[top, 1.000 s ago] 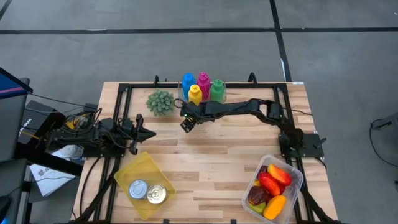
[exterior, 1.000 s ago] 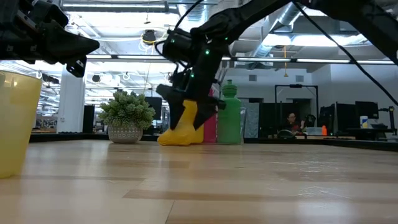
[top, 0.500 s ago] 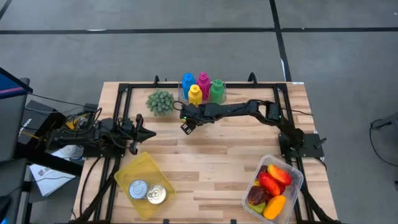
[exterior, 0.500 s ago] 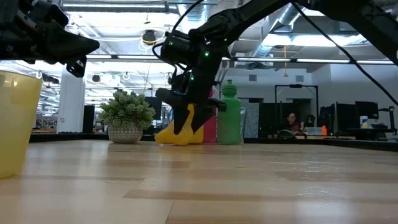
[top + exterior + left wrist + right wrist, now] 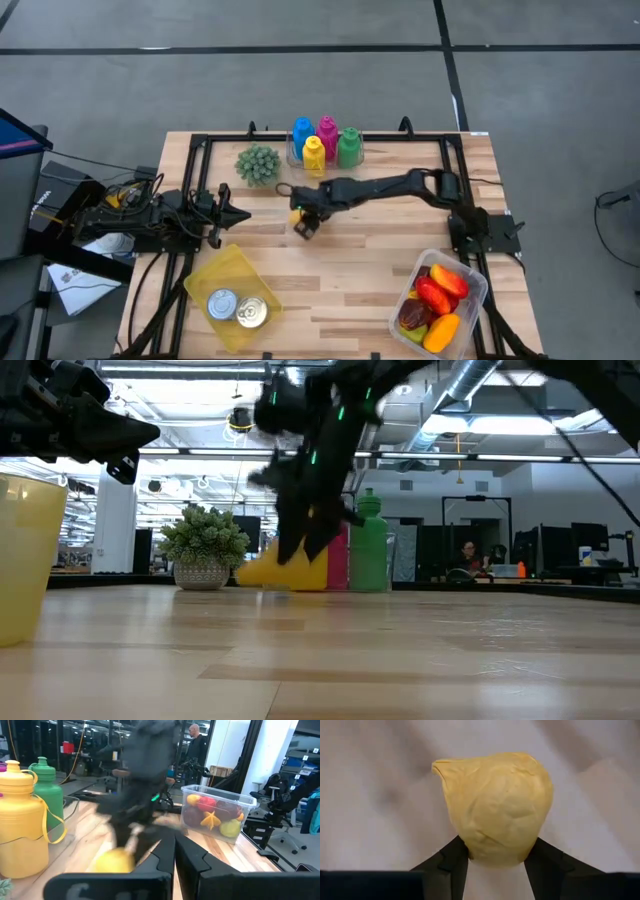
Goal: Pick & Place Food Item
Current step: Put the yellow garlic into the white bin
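In the low view the right arm (image 5: 320,430) was smeared by motion, so its fingers could not be made out. The yellow bin (image 5: 28,555) was cut off by that picture's left edge. The left wrist view showed the lemon (image 5: 114,860) blurred.

Right pincer (image 5: 303,226) apparently clamped, outstretched.
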You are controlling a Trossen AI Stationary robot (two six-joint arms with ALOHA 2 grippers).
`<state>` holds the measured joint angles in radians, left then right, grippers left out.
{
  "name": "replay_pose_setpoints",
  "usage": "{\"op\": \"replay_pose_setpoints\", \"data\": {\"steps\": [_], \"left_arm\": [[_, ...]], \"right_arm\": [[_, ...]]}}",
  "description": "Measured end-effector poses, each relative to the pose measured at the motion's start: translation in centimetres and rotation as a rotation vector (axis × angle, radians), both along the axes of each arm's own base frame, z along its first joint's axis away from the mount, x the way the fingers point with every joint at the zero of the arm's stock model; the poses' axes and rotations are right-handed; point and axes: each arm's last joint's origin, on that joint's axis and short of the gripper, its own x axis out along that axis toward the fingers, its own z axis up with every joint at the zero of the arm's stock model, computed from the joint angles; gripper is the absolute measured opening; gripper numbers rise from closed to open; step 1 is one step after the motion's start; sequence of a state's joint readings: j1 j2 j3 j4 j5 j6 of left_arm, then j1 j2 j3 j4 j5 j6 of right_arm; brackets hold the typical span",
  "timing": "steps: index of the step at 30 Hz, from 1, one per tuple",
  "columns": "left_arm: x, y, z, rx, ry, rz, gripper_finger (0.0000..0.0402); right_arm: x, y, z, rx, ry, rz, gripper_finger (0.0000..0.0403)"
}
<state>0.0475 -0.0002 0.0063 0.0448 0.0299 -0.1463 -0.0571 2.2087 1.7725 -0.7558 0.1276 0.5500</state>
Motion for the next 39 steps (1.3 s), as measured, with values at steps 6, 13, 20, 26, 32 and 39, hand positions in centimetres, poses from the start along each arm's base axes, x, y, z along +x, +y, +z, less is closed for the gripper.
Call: {"op": "replay_pose_setpoints", "data": {"steps": [6,13,20,26,32,39], "left_arm": [[0.0,0.0,0.0,0.000,0.000,0.000,0.0000],[0.0,0.0,0.0,0.000,0.000,-0.001,0.0000],[0.0,0.0,0.0,0.000,0.000,-0.001,0.0000],[0.0,0.0,0.0,0.000,0.000,-0.001,0.0000],[0.0,0.0,0.0,0.000,0.000,-0.001,0.0000],[0.0,0.0,0.0,0.000,0.000,0.000,0.0000]], "right_arm": [[-2.9,6.0,8.2,0.167,-0.127,0.238,0.0153],[-9.9,13.0,18.9,0.296,-0.378,0.469,0.0165],[-17.4,17.3,26.1,0.429,-0.629,0.542,0.0166],[-20.9,19.0,28.1,0.427,-0.717,0.447,0.0167],[-23.0,20.1,27.7,0.465,-0.624,0.378,0.0167],[-27.1,20.3,24.7,0.436,-0.212,0.101,0.0167]]}}
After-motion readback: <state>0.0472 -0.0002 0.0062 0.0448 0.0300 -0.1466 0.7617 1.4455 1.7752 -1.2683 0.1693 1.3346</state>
